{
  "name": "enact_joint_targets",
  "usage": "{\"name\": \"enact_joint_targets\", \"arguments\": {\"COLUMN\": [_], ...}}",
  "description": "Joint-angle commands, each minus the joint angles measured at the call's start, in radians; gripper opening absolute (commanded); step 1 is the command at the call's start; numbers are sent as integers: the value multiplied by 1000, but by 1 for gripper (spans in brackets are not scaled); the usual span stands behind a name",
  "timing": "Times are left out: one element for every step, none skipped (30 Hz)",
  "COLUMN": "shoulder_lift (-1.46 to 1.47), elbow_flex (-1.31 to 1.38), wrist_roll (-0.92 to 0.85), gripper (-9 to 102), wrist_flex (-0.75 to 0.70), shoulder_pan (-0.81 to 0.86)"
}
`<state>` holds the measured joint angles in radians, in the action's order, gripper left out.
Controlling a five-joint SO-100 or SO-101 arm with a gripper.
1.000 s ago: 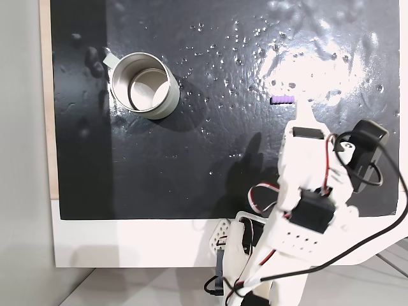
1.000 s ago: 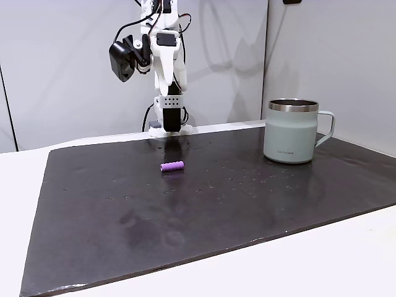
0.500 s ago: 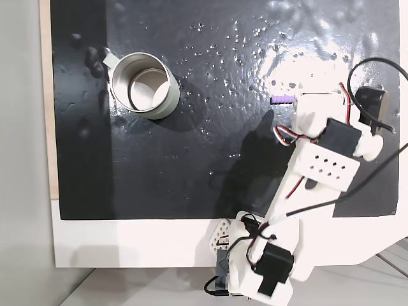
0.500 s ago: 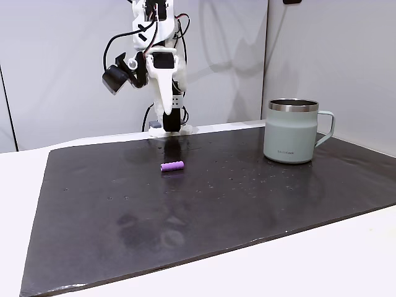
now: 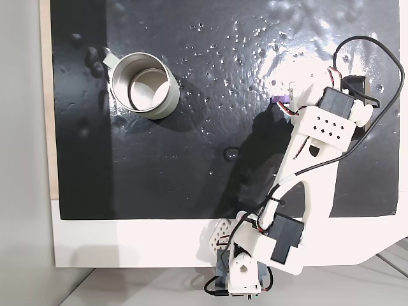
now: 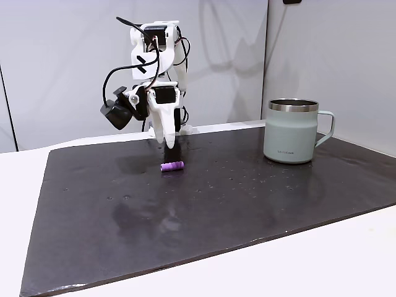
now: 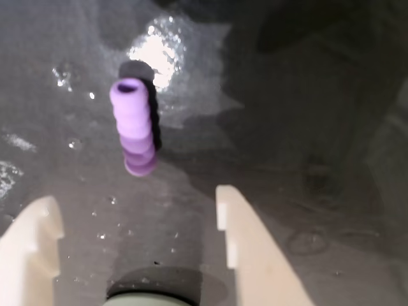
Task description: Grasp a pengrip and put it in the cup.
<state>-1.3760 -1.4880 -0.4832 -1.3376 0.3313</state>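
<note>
The black mat [image 6: 260, 204] lay wet and shiny under me; the cup [image 6: 290, 131] stood upright, well apart from my arm [image 5: 312, 159]. My claw [image 7: 137, 204] hung with its fingers spread and nothing between them, just above the purple pengrip [image 7: 133, 127], which lay flat on the mat

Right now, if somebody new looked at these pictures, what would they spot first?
Probably the white robot arm bending low over the shiny black mat, its open gripper just short of the little purple pengrip lying flat on the mat. Next comes the big metal cup, standing upright far off to the right in the side-on fixed view.
</note>
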Motion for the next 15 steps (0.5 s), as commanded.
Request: {"name": "enact_joint_targets", "arguments": {"shoulder_lift": [25, 41, 60, 77, 97, 117, 138, 156, 173, 186, 196, 206, 215, 221, 229], "elbow_flex": [72, 83, 94, 106, 120, 133, 149, 161, 170, 175, 178, 181, 183, 184, 187], "wrist_roll": [-12, -14, -14, -14, -15, -17, -17, -17, -17, -17, -17, -17, -17, -17, -17], "gripper": [24, 24, 24, 24, 24, 24, 24, 23, 23, 23, 23, 23, 22, 21, 21], "wrist_flex": [34, 37, 38, 43, 46, 48, 49, 49, 49, 49, 49, 51, 55, 60, 66], "shoulder_pan": [-21, -23, -25, -26, -29, -31, -32, -34, -37, -38, -40, -41, -41, -43, -46]}}
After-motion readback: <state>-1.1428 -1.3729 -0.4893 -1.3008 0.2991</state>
